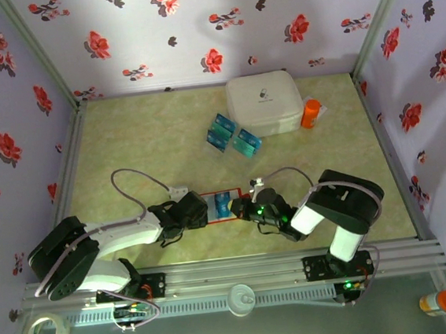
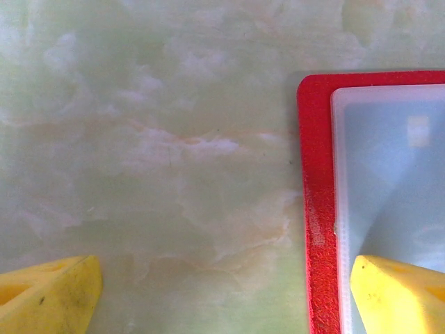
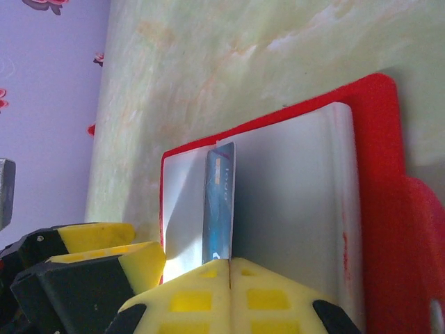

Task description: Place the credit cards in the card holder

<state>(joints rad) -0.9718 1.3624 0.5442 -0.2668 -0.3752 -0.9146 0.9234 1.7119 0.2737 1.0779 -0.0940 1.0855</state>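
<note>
Closest to its own camera, the right gripper (image 3: 229, 271) was clamped shut on a blue card (image 3: 220, 202). It held the card on edge, with the card's far end reaching over the card holder (image 3: 379, 209). The holder lay open and flat on the pale green table (image 3: 208, 62), red cover down and clear pockets (image 3: 292, 188) facing up. It sat between the two arms, near the table's front edge. The card stood against the pale pocket panels, but from this angle it was hard to tell whether its far edge had entered a slot.

On the holder's other side, the left gripper (image 2: 222, 278) hung low with its jaws spread wide and nothing between them. One yellow finger (image 2: 400, 292) was over the clear pocket. The other finger (image 2: 49, 296) was over bare table, well outside the red rim.

Farther back, the loose cards (image 1: 221, 132), blue and teal, lay in a small fanned group on the table, well apart from the holder. Just behind them sat a white case (image 1: 264, 104), with an orange bottle (image 1: 310, 113) just beside its right-hand corner in the top view.
</note>
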